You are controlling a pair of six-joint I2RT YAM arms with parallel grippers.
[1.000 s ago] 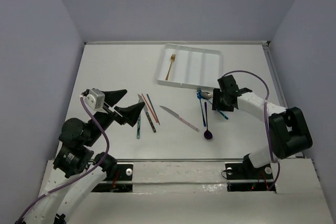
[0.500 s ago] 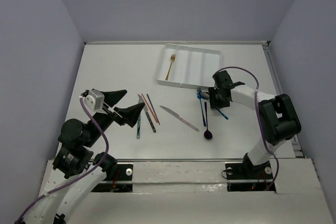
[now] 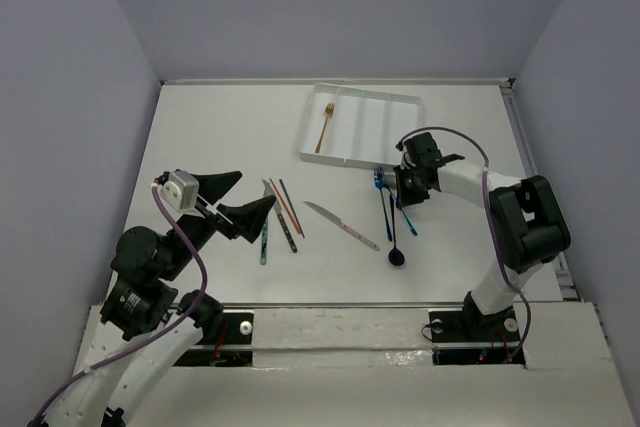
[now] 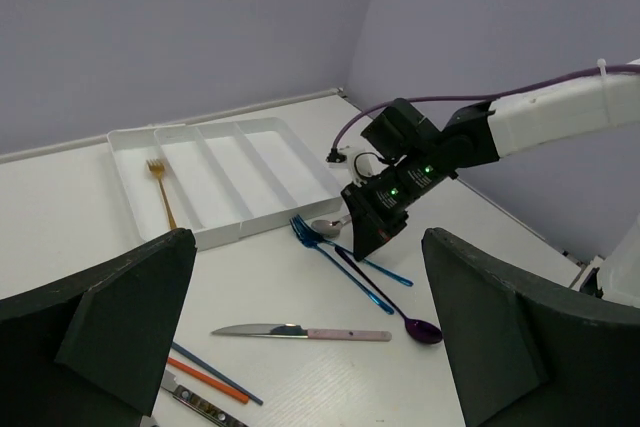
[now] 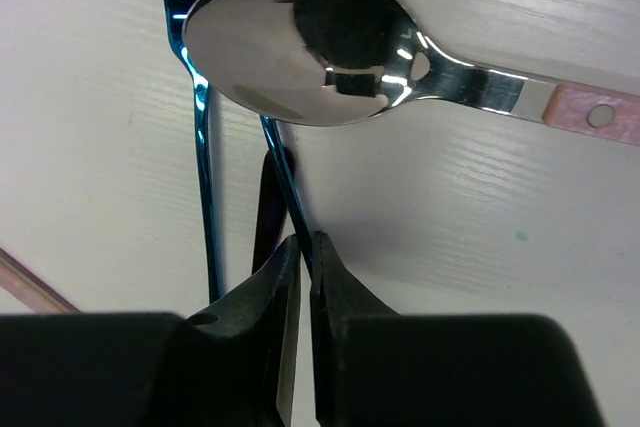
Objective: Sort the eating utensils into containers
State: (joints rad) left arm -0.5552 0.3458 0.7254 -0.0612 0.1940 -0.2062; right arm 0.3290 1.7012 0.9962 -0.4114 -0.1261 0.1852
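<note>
My right gripper (image 3: 404, 198) is down on the table, shut on the thin handle of a blue fork (image 5: 283, 179), just below the white tray (image 3: 405, 100). A second blue fork (image 3: 383, 197), a pink-handled silver spoon (image 5: 300, 42) and a purple spoon (image 3: 397, 257) lie crossed at the same spot. The silver spoon's bowl rests on the fork tines. A gold fork (image 3: 324, 127) lies in the tray's left compartment. A pink-handled knife (image 3: 340, 224) lies mid-table. Red and teal chopsticks (image 3: 285, 202) lie near my left gripper (image 3: 243, 199), which is open, empty and raised.
A dark-handled knife (image 3: 284, 229) and a teal stick (image 3: 264, 237) lie with the chopsticks at left centre. The tray's other three compartments hold nothing. Purple walls close the table at the back and both sides.
My right gripper has moved left, from beside the cluster onto the blue fork's handle. That handle's free end has swung slightly left. The left arm has not moved.
</note>
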